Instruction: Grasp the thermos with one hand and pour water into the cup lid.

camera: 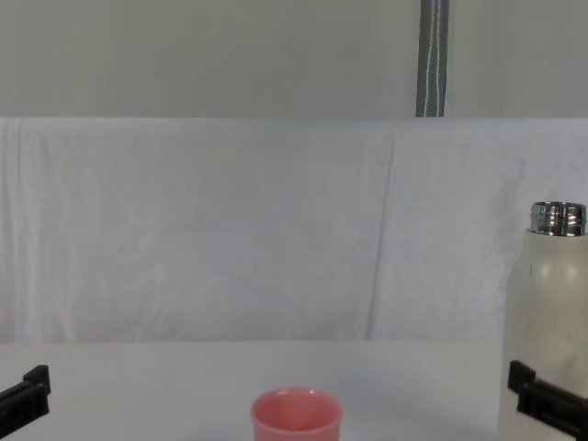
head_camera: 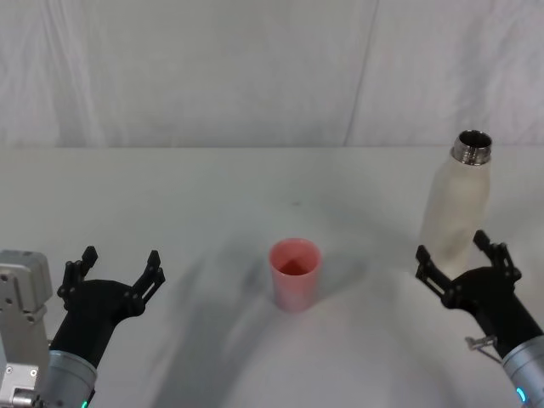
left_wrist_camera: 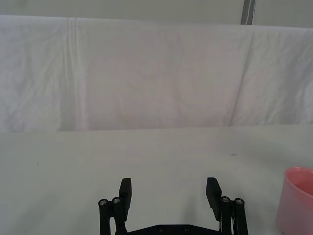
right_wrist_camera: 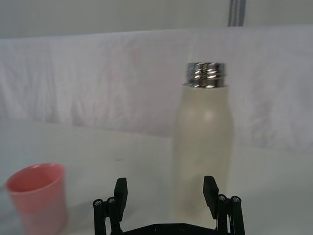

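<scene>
The thermos (head_camera: 457, 204) stands upright on the white table (head_camera: 212, 195) at the far right, its steel neck uncapped. The right gripper (head_camera: 463, 257) sits just in front of it on the near side, fingers spread wide — not touching the bottle, which in the right wrist view rises just beyond the gap between the two black fingertips (right_wrist_camera: 210, 188), set a little toward one of them. The cup (head_camera: 295, 273) stands upright near the middle of the table, open side up, well to the left of the thermos and apart from both grippers; from the chest view its rim shows low at centre, the thermos at the right edge. The left gripper (head_camera: 119, 270) hovers at the near left, well apart from the cup, its fingers also spread — nothing between them. A white cloth backdrop (head_camera: 255, 68) hangs behind the table.
</scene>
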